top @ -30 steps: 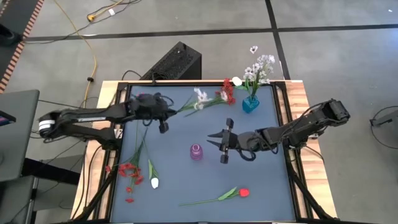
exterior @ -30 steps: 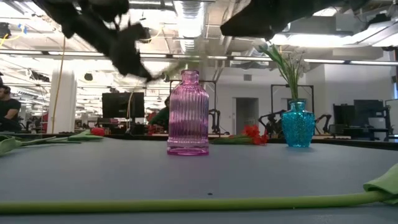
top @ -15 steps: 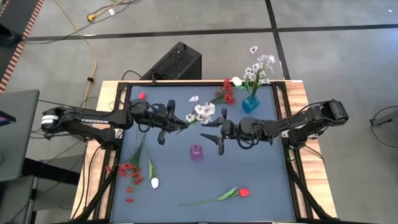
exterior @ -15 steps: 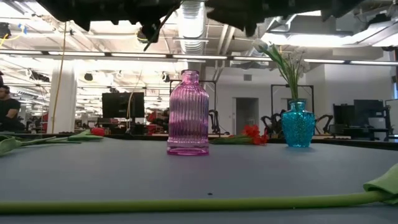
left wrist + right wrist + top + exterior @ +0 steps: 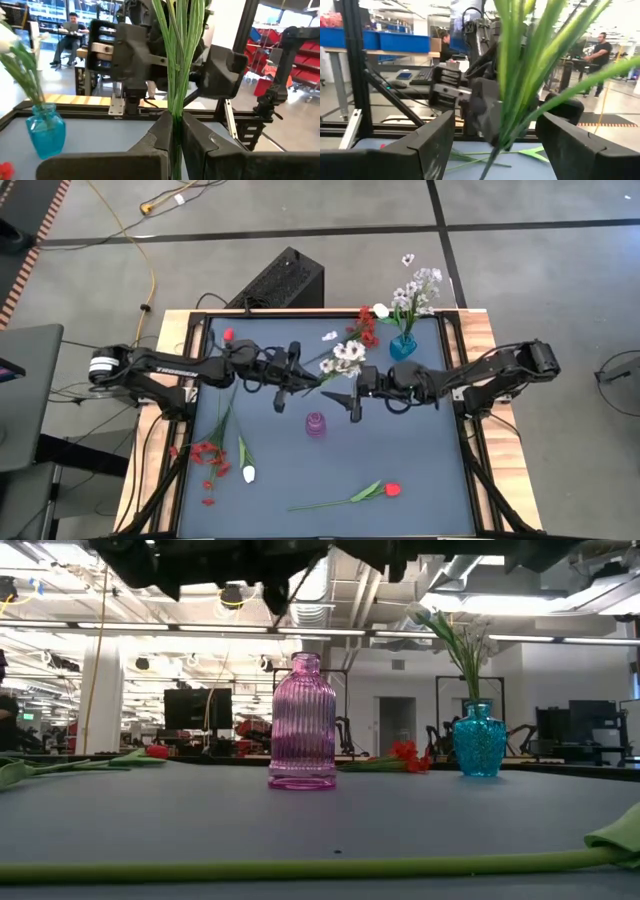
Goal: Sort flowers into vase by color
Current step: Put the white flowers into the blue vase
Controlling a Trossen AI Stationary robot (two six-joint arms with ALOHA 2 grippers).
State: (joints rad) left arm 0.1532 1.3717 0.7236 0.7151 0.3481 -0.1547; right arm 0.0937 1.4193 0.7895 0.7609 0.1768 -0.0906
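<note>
Your white spray (image 5: 343, 354) hangs in the air over the table's middle, just behind the pink vase (image 5: 316, 424), long axis roughly upright, blossoms above the grippers. The left gripper (image 5: 289, 379) is clamped on the green stems (image 5: 176, 60); the right gripper (image 5: 349, 392) stands spread around them. Watch the handover: if the left lets go before the right closes, the spray likely drops, missing the blue vase (image 5: 402, 346)
</note>
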